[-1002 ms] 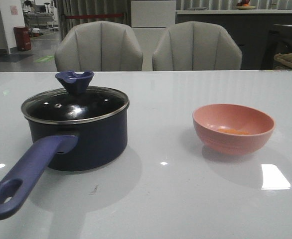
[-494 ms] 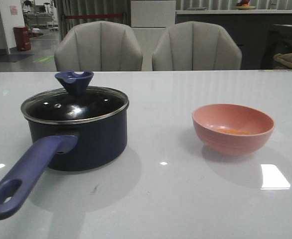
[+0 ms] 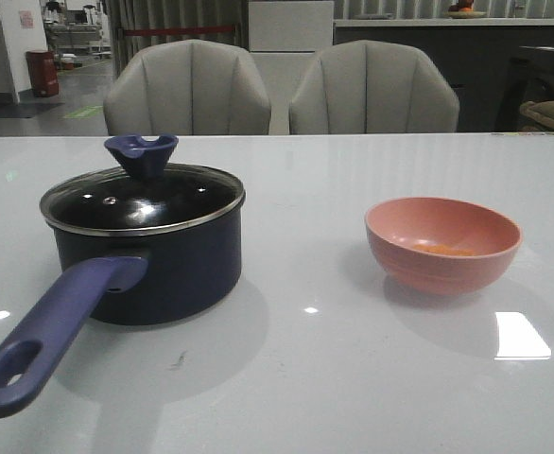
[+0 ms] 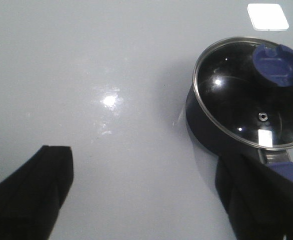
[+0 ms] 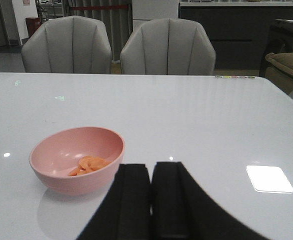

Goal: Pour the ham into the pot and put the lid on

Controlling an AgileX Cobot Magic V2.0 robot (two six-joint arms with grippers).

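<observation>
Front and wrist views at the outset of the task. Across the last second nothing in the front view changes: the pot (image 3: 149,255), the lid (image 3: 143,197) and the pink bowl (image 3: 442,243) hold the same places on the bench (image 3: 315,378), and neither arm enters that view, so no step is judged to have begun. The pot stands toward the left edge of the bench, its long handle (image 3: 55,326) pointing at the near left corner; the lid sits closed on its rim. The ham (image 3: 444,251), a thin orange patch, lies in the bottom of the bowl, toward the right edge and well apart from the pot. The left pincer (image 4: 151,195) hangs above the bench beside the pot, its jaws spread wide and empty. The right pincer (image 5: 151,200) waits near the bowl on the robot's side, its jaws pressed together on nothing. Since the lid bars the pot, it must be lifted off before any pouring.
</observation>
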